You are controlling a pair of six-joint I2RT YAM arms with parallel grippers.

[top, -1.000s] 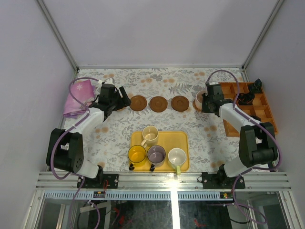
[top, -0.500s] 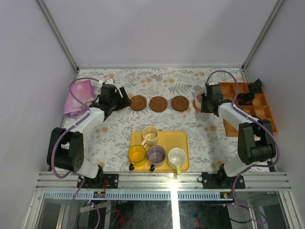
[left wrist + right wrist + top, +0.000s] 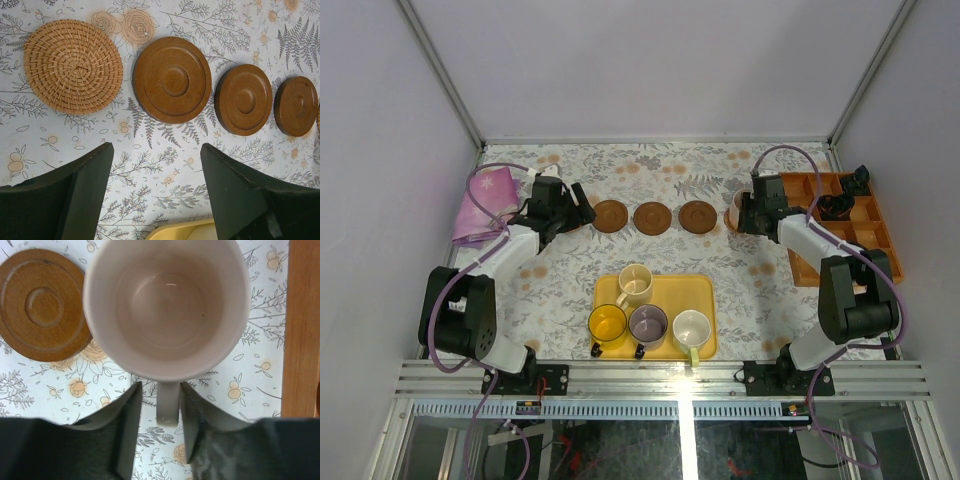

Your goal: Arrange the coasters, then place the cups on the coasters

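At far left the left gripper hovers with its fingers wide apart and empty, just near of a woven coaster. Three brown coasters run rightward from it in a row. They look thin, stiff and light, so a pinch across an edge should suit them.

Right of the row stands the pink cup, upright and empty. The right gripper has its fingers either side of the handle, slightly apart with cloth showing in the gap, so not clamped. The cup looks glazed, hard and breakable; the handle seems the surest hold. Whether a coaster lies under it, I cannot tell.

Four more cups wait on the yellow tray at near centre. The flowered tablecloth lies flat, with an orange box crowding the right.
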